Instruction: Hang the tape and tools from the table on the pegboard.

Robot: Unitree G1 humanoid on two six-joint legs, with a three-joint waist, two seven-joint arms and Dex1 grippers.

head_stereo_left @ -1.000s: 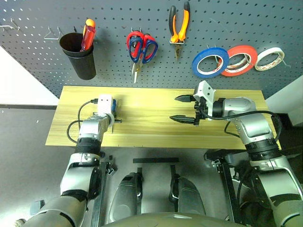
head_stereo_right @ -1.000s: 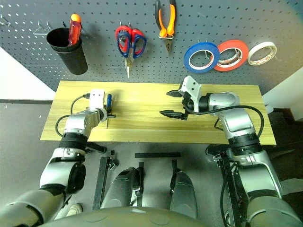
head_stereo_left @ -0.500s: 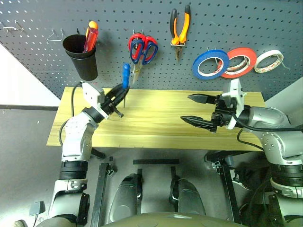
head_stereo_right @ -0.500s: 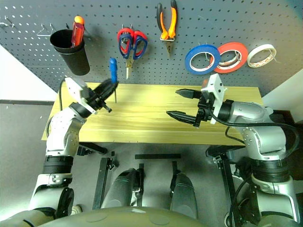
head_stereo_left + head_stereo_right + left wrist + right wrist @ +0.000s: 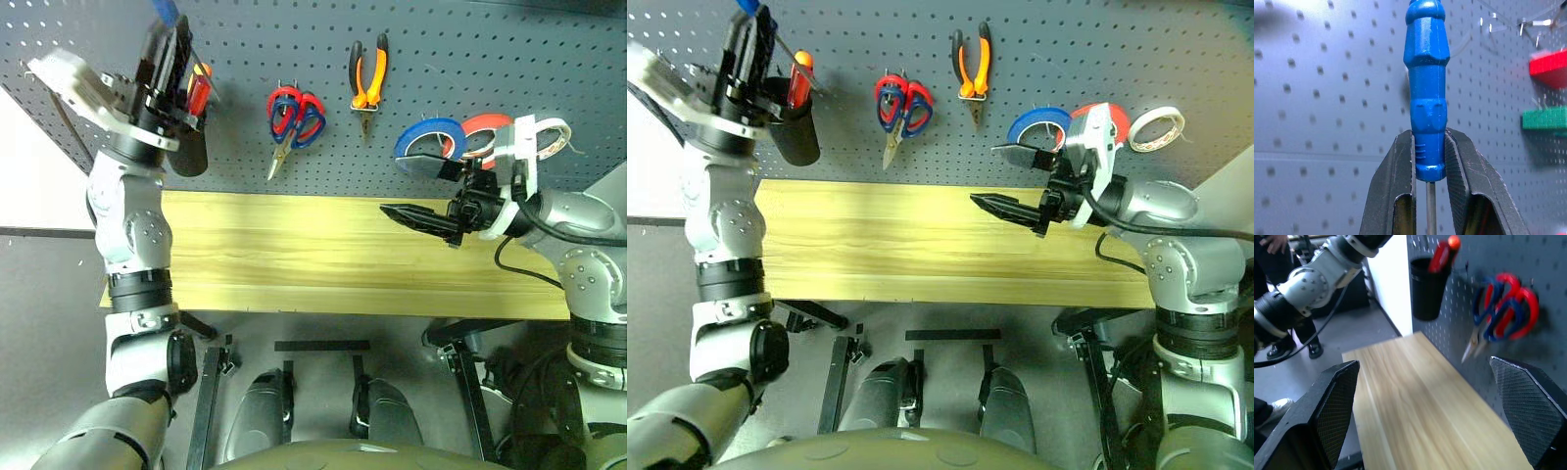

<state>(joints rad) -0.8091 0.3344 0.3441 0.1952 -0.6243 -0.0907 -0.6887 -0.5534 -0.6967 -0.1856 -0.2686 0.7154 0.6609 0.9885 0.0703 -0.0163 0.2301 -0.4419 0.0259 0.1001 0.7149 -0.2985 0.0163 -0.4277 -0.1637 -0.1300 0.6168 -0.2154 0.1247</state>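
My left gripper (image 5: 172, 39) is raised against the pegboard (image 5: 470, 49), pointing upward, shut on the small blue-handled screwdriver (image 5: 1427, 93). It sits just left of a black cup (image 5: 191, 147). The screwdriver's handle stands upright between the fingers (image 5: 1400, 196) with its shaft pointing down. My right gripper (image 5: 394, 186) hangs open over the right half of the table (image 5: 294, 255), empty, and its upper finger partly hides the blue tape (image 5: 431, 132) on the board. The orange-and-black pliers (image 5: 365, 78) hang on a hook. The red-and-blue-handled scissors (image 5: 312, 110) hang there too.
The black cup holds a red-and-yellow screwdriver (image 5: 199, 88). A red roll (image 5: 480, 125) and a white roll (image 5: 558, 132) hang right of the blue tape. Red (image 5: 1547, 68) and green (image 5: 1545, 120) blocks and wire hooks (image 5: 1535, 23) sit on the pegboard. A person's shoes (image 5: 1276, 350) stand beyond the table's left end.
My left gripper lifted the blue screwdriver off the table, swung it upward and carried it up to the pegboard beside the cup. My right gripper rose, still open.
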